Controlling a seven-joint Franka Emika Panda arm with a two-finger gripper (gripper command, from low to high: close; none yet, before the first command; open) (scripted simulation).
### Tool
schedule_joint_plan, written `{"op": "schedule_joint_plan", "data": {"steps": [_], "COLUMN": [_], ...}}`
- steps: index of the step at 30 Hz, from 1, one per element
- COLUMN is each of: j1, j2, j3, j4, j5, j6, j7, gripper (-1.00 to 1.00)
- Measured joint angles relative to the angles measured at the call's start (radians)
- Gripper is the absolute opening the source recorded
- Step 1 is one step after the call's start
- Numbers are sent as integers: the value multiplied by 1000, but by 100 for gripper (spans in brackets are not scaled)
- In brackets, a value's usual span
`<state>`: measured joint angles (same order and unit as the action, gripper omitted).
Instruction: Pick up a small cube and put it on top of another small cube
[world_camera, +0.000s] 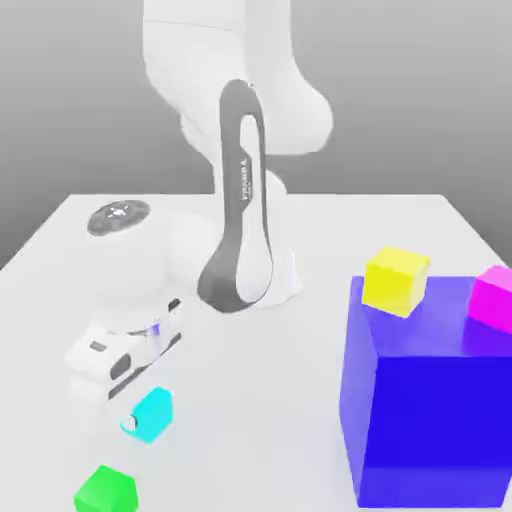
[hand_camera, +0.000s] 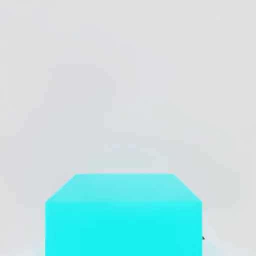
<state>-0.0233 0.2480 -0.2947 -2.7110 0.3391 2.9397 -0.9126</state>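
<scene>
White table, grey backdrop. Gripper low at the near edge on the exterior view's left, jaws pinching the cyan cube; in the hand view the cube sits close and centred. Green cube just beside it, nearer the camera; yellow cube and a magenta cube sit on the blue block. Step in hand, by my reading: secure the grip. Lift straight up, clear the green cube, keep the cube level.

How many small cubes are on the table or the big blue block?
4: cyan cube at the gripper, green cube near the front edge, yellow cube and magenta cube on the big blue block. Others may be hidden behind it.
</scene>
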Motion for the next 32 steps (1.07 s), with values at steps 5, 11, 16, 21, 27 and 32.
{"op": "schedule_joint_plan", "data": {"steps": [5,11,16,21,27,32], "j1": [64,86,114,89,77,103], "j2": [-143,-81,-20,112,140,55], "j3": [-110,-124,-126,-74,-58,-95], "j4": [-29,155,330,405,408,402], "j5": [-204,-191,-168,-78,-57,-125], "j6": [-107,-254,-367,-311,-288,-357], "j7": [160,342,503,504,490,539], "gripper": [-100,-100,-100,-100,100,100]}}
